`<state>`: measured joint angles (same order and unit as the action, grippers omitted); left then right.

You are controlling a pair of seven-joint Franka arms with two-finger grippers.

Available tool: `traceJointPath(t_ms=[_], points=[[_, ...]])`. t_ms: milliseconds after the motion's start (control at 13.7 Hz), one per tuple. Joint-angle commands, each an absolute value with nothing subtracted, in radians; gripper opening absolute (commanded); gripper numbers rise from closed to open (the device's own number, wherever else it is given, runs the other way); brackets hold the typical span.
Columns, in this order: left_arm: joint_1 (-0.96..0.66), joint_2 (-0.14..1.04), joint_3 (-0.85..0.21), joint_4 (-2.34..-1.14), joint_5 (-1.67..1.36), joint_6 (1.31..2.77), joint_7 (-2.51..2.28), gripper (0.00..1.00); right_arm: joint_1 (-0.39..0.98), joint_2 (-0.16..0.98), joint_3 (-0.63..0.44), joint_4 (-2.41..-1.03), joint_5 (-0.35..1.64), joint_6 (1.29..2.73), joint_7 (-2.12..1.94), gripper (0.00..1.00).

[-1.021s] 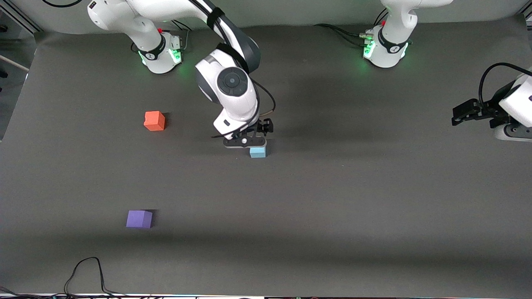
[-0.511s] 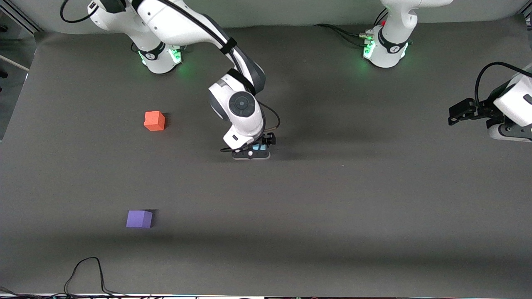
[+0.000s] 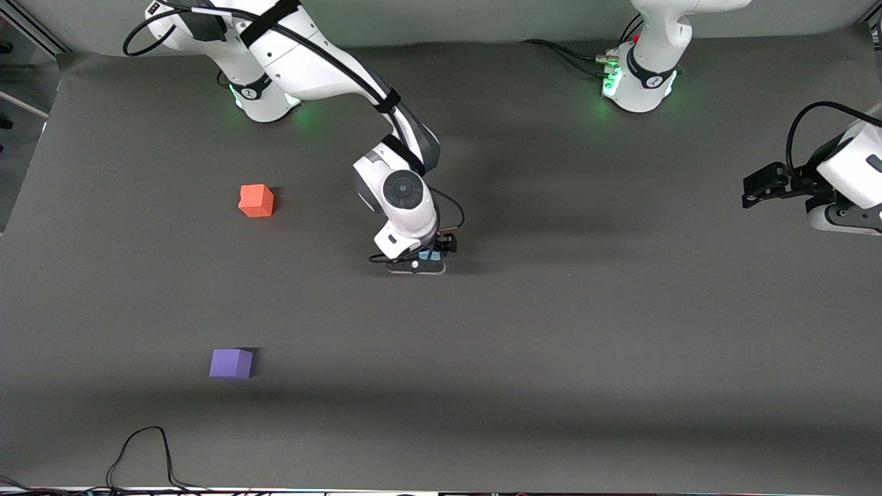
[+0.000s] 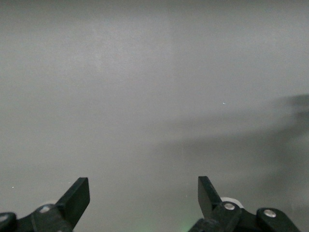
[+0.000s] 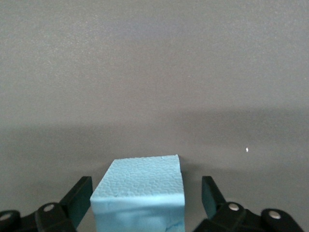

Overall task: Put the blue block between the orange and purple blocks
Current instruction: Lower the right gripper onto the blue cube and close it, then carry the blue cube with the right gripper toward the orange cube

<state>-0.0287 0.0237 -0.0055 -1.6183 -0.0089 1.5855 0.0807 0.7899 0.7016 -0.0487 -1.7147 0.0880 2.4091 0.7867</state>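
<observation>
The blue block sits mid-table, mostly hidden under my right gripper, which is low over it. In the right wrist view the blue block lies between the open fingers, with a gap on the right side only. The orange block sits toward the right arm's end of the table. The purple block lies nearer to the front camera than the orange block. My left gripper waits open and empty at the left arm's end; its wrist view shows the gripper over bare mat.
The grey mat covers the table. A black cable loops on it at the edge nearest the front camera, near the purple block. The two arm bases stand along the edge farthest from the front camera.
My right gripper has come down over the blue block, which now sits between its open fingers and is mostly hidden in the front view. The left arm has barely moved.
</observation>
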Motion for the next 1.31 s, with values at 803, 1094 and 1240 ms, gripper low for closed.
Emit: traceJointPath(t_ms=[803, 1094, 1240], points=[[-0.044, 0.018, 0.005, -1.614, 0.006, 1.583, 0.094, 1.00, 0.816, 0.634, -0.060, -1.752, 0.104, 2.335, 0.784, 0.34], [-0.038, 0.018, 0.003, -1.614, 0.006, 1.580, 0.094, 1.00, 0.761, 0.502, -0.063, -1.701, 0.110, 2.153, 0.730, 0.34], [-0.040, 0.018, 0.003, -1.614, 0.006, 1.580, 0.094, 1.00, 0.723, 0.444, -0.066, -1.593, 0.159, 1.981, 0.677, 0.35]])
